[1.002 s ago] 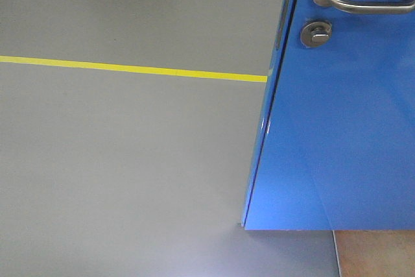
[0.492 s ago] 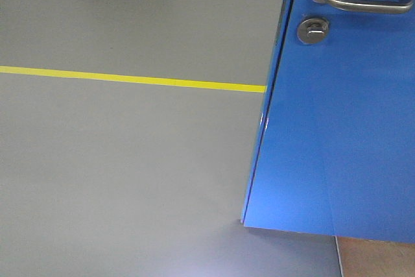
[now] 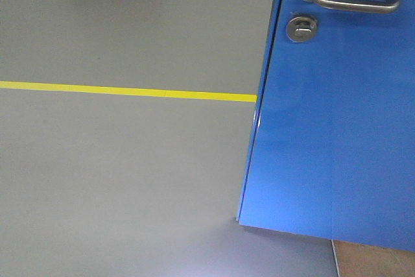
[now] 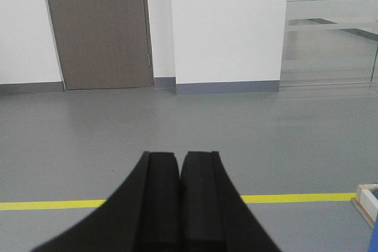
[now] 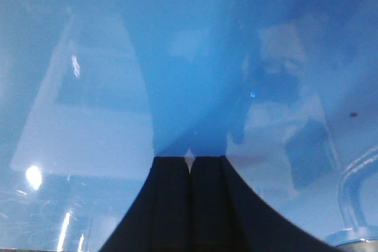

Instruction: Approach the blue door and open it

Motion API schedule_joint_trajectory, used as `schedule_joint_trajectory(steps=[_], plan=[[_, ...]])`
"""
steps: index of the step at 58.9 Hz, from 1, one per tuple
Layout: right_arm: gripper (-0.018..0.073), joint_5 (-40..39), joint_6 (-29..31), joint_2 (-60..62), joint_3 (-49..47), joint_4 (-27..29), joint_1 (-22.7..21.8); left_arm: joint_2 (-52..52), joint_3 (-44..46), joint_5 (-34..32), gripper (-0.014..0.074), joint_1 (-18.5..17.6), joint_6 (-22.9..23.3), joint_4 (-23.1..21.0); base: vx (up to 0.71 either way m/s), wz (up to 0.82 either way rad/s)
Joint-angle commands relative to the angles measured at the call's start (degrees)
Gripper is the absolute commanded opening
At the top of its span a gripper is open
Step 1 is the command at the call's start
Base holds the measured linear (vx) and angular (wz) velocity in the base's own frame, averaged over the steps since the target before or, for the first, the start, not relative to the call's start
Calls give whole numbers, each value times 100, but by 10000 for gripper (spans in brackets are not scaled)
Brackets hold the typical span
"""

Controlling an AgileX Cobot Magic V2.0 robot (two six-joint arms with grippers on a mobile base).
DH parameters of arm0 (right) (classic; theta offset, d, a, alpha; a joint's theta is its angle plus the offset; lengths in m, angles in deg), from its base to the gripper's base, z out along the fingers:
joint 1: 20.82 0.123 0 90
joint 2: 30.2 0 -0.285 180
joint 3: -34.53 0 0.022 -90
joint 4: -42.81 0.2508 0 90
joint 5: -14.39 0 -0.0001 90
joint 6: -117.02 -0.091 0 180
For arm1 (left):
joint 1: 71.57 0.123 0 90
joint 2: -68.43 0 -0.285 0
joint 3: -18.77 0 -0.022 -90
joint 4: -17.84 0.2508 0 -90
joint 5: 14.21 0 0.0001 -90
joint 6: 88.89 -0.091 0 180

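Note:
The glossy blue door fills the right side of the front view, standing ajar with its free edge toward the middle. Its steel lever handle and the round thumb-turn lock below it sit at the top right. In the right wrist view the door fills the frame, and my right gripper is shut with its tips right against the panel. Part of the handle shows at the lower right. My left gripper is shut, empty, and points out over the grey floor.
A yellow floor line runs across the grey floor left of the door. The left wrist view shows a brown door, a white pillar, glass walling at the right and a white frame corner on the floor.
The door with its handle has shifted left in the front view and its lower edge now slants down to the right. The yellow line sits lower in the frame.

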Motion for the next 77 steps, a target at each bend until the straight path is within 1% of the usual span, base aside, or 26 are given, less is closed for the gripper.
schedule_joint_trajectory(steps=[1,53,56,59,61,62,63,66,70,72,75,77], plan=[[-1,-361,31,177,-172,212,-20,79,157,-478,73,3,37,-10,15,-5],[-1,-357,31,166,-172,169,-20,79,157,-478,73,3,37,-10,6,-1],[-1,-425,31,215,-158,-119,-20,79,157,-478,73,3,37,-10,0,0],[-1,-439,31,272,-158,-576,-2,79,157,-478,73,3,37,-10,0,0],[-1,-467,31,342,-158,-1103,34,79,157,-478,73,3,37,-10,0,0],[-1,-481,31,368,-158,-1480,54,79,157,-478,73,3,37,-10,0,0],[-1,-482,31,397,-158,-1608,62,79,157,-478,73,3,37,-10,0,0],[-1,-462,31,525,-158,-2643,140,79,157,-478,73,3,37,-10,0,0],[-1,-404,31,646,-158,-3585,253,79,157,-478,73,3,37,-10,0,0],[-1,-303,25,735,-158,-4153,324,79,157,-478,73,3,37,-10,0,0],[-1,-193,19,826,-158,-4678,333,79,157,-478,73,3,37,-10,0,0],[-1,-121,19,908,-158,-4908,333,79,157,-478,73,3,37,-10,0,0]])
